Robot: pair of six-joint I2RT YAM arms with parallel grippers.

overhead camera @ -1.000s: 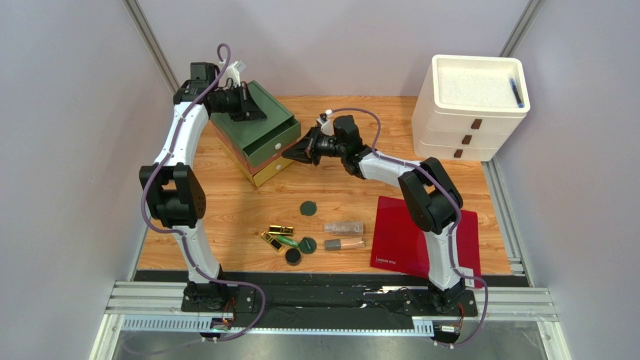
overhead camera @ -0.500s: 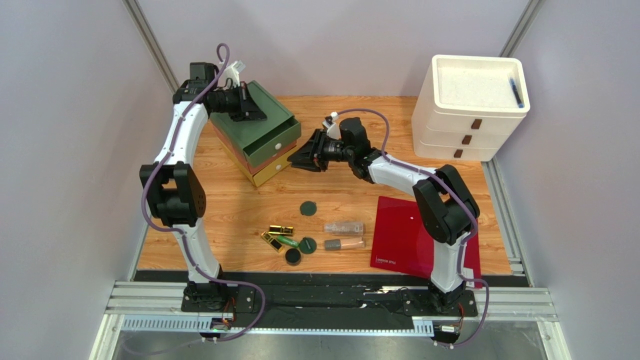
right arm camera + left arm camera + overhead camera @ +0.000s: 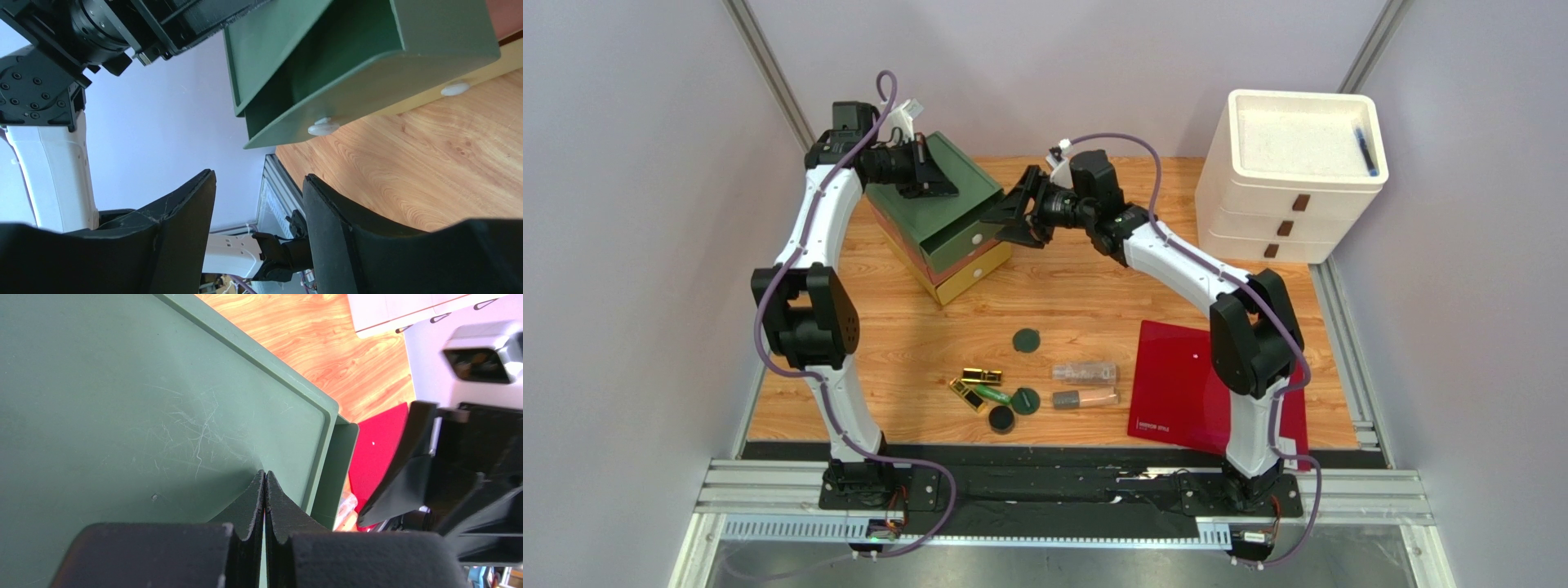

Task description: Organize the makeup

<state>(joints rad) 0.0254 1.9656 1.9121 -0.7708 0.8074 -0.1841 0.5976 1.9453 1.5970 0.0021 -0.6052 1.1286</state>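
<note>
The green drawer (image 3: pixel 368 49), judged light and stiff, is best taken by its white knob (image 3: pixel 322 127), just ahead of the parted right gripper (image 3: pixel 258 184).

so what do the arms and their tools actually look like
The left arm and right arm have white tubular links with chunky black joints and a purple cable looping along each. The left tool and right tool are matte black, with wedge-shaped, rough-textured fingers.
</note>
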